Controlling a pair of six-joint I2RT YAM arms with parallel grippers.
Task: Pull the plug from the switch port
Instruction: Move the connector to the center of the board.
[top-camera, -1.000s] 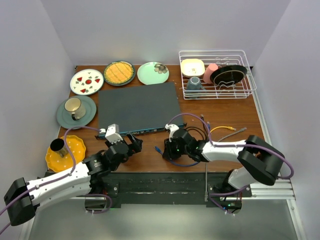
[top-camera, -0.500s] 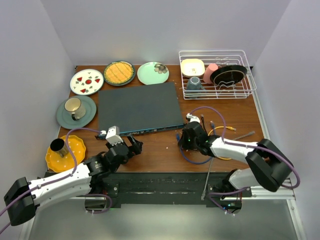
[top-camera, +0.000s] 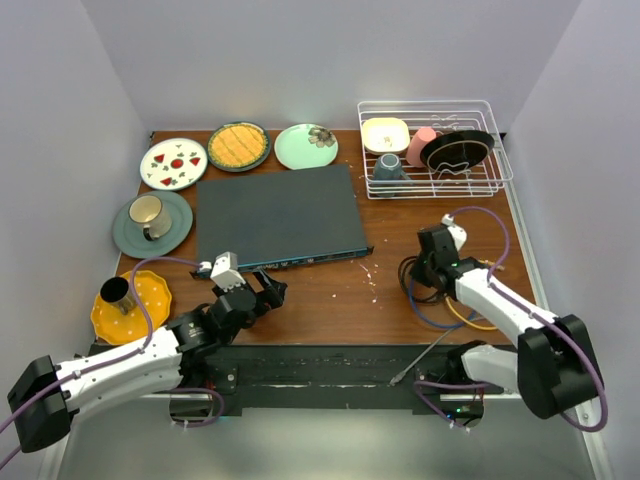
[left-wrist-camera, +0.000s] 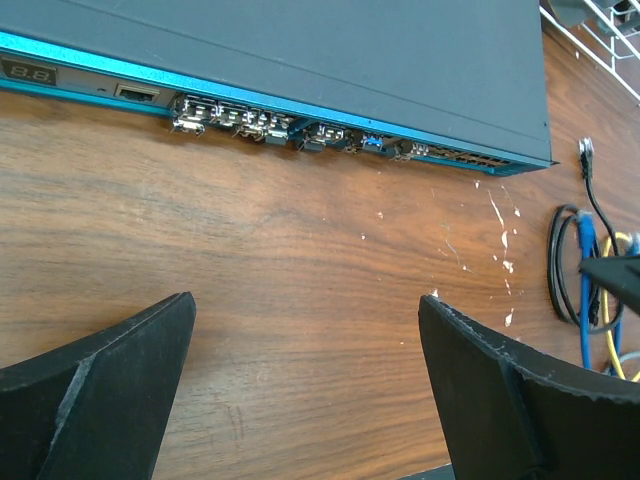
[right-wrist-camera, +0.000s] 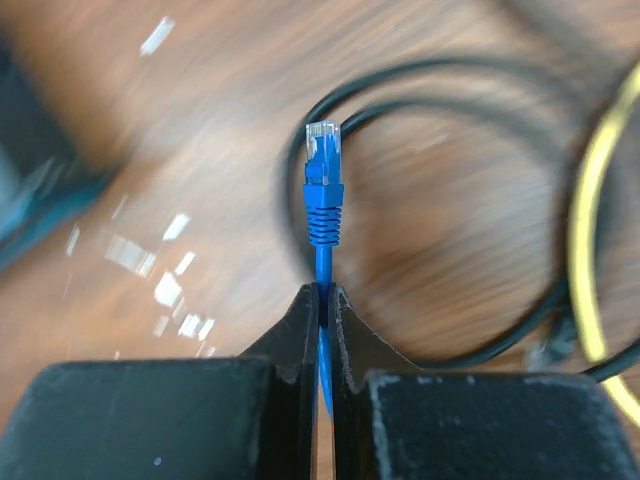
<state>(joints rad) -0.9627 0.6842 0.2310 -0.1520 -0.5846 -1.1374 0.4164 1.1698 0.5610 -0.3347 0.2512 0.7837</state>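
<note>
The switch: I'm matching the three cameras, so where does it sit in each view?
Top external: switch, left of centre.
Left wrist: across the top, blue edge nearest.
Right wrist: perhaps the blurred dark shape at far left; cannot tell.
Shared landmark: white flecks, seen in all three.

The table (left-wrist-camera: 250, 260) is brown wood with a visible grain and a soft sheen, flecked with white scuffs. The switch (top-camera: 275, 212) has a smooth, matt dark-grey top that looks like painted metal, and its blue front edge carries small shiny metal sockets. The plug (right-wrist-camera: 322, 140) is clear glossy plastic with a ribbed blue boot, on a smooth blue cable (right-wrist-camera: 322, 262). The fingers (right-wrist-camera: 290, 330) of the right gripper (right-wrist-camera: 322, 295) and those of the left gripper (left-wrist-camera: 307, 300) are matt black plastic, slightly rough at the edges. The dish rack (top-camera: 490, 120) is white coated wire, and the green plate (top-camera: 306, 146) looks glazed and glossy.
</note>
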